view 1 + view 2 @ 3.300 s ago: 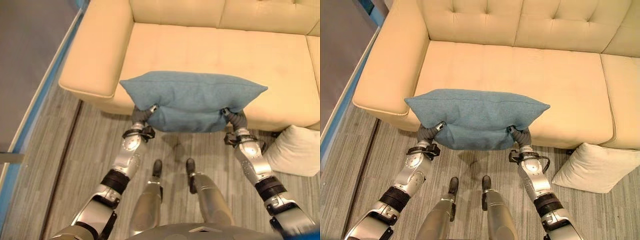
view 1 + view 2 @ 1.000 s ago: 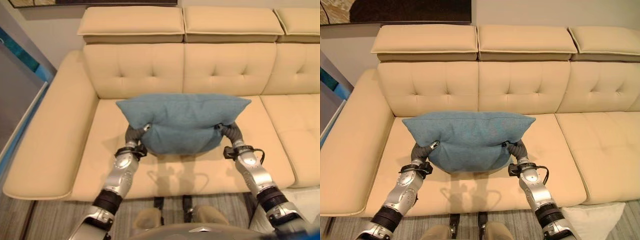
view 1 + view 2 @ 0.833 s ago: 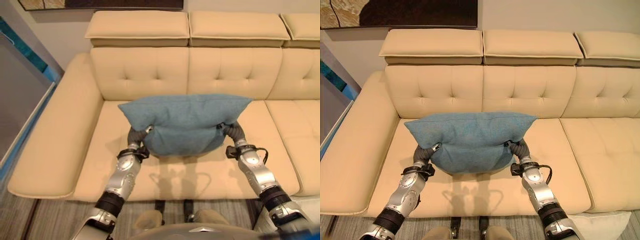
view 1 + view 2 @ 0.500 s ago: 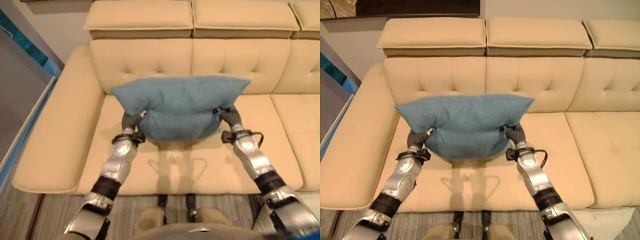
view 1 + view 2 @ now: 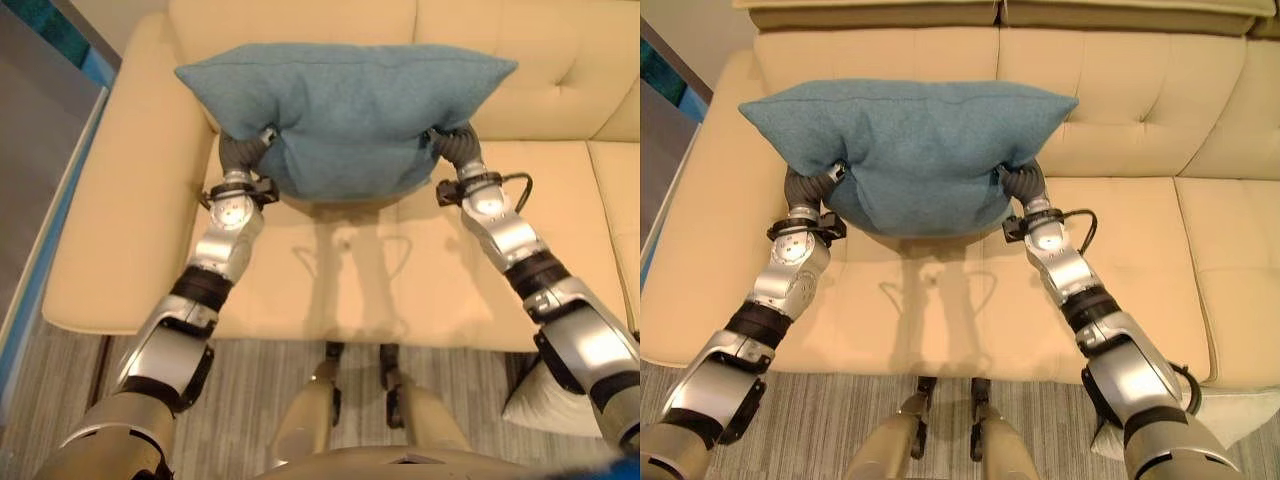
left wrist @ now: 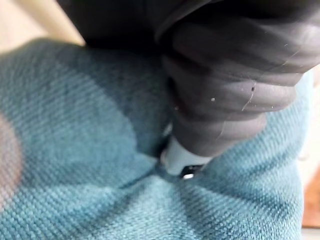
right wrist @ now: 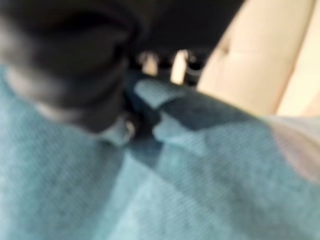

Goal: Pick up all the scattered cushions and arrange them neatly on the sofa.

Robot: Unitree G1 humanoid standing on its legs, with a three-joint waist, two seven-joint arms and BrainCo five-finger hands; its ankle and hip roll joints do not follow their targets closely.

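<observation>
Both hands are pressed into the blue cushion (image 5: pixel 345 110), one at each lower corner: your left hand (image 5: pixel 243 152) shows at the corner nearer the sofa's armrest (image 5: pixel 120 200), your right hand (image 5: pixel 452 145) at the opposite corner. On each side you see the dark ribbed cover running into the fabric, and the fingers are buried in or behind the cloth, with each hand gripping the cushion, not merely pressed flat against it. In the left wrist view a pale part of the hand presses into a fold of the blue weave beside the dark cover; the right wrist view gives the same picture of cover against cloth. The blue cushion is carried between the two hands, clear of the seat of the cream sofa (image 5: pixel 940 290), its upper edge level against the tufted backrest (image 5: pixel 1120 90) and its shadow lying on the seat cushion below. A white cushion (image 5: pixel 545 405) lies on the striped floor (image 5: pixel 250 400) at the foot of the sofa, just beside your right arm and well apart from the blue one.
</observation>
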